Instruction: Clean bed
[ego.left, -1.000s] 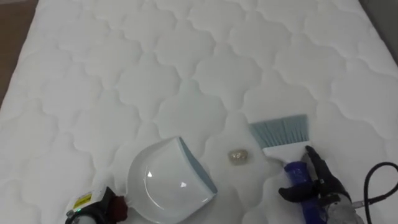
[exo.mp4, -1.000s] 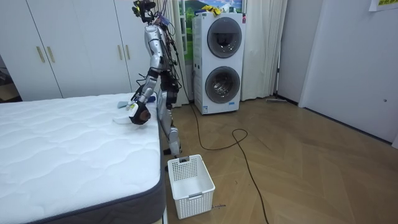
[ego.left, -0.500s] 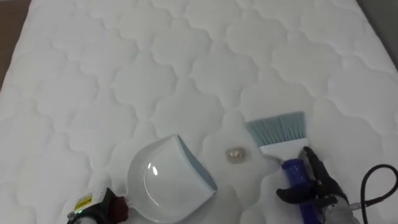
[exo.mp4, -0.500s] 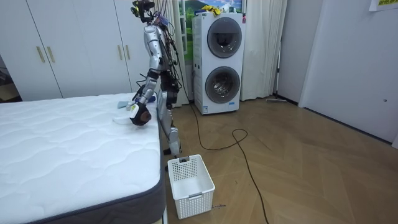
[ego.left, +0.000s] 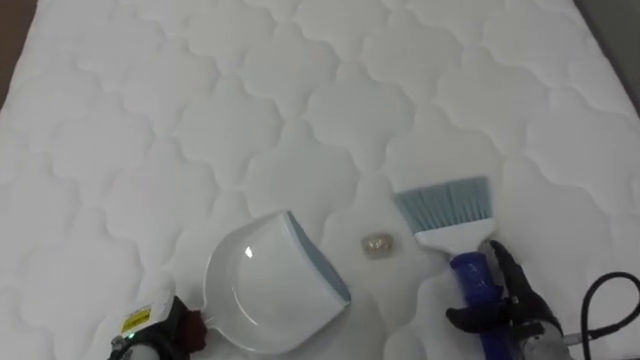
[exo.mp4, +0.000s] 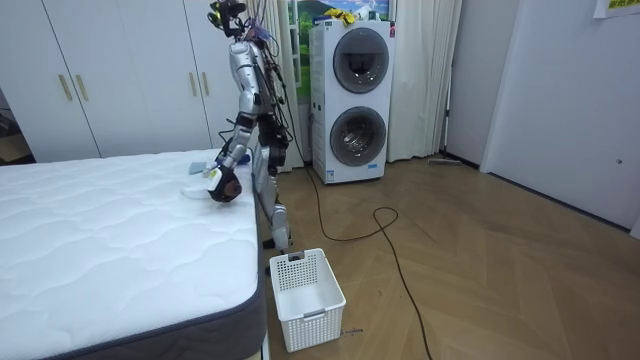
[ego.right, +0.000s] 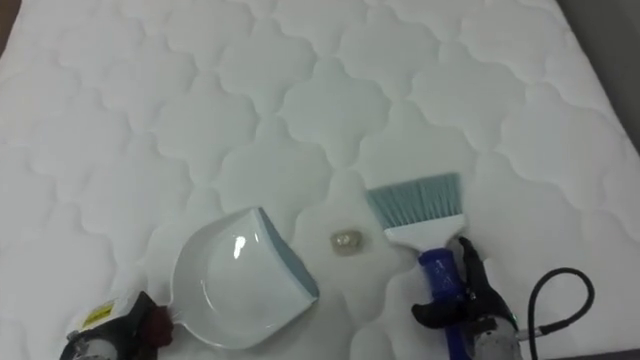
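With the right hand (ego.left: 497, 305) open round the brush (ego.left: 447, 208), crumb (ego.left: 376, 245) on the bed (ego.left: 200, 100) at its 8 o'clock and dustpan (ego.left: 265, 290) beyond — left hand (ego.left: 150, 335) grip impossible to tell — a hard flick could overshoot the lip.

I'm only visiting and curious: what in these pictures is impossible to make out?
Eye views: the small lump between the dustpan and the brush is too small to identify.
Eye views: the bottom edge cuts off the left hand, so its hold on the dustpan is unclear.
Eye views: the right hand covers the lower end of the brush's handle.
Room view: the tools on the bed are too small to make out.
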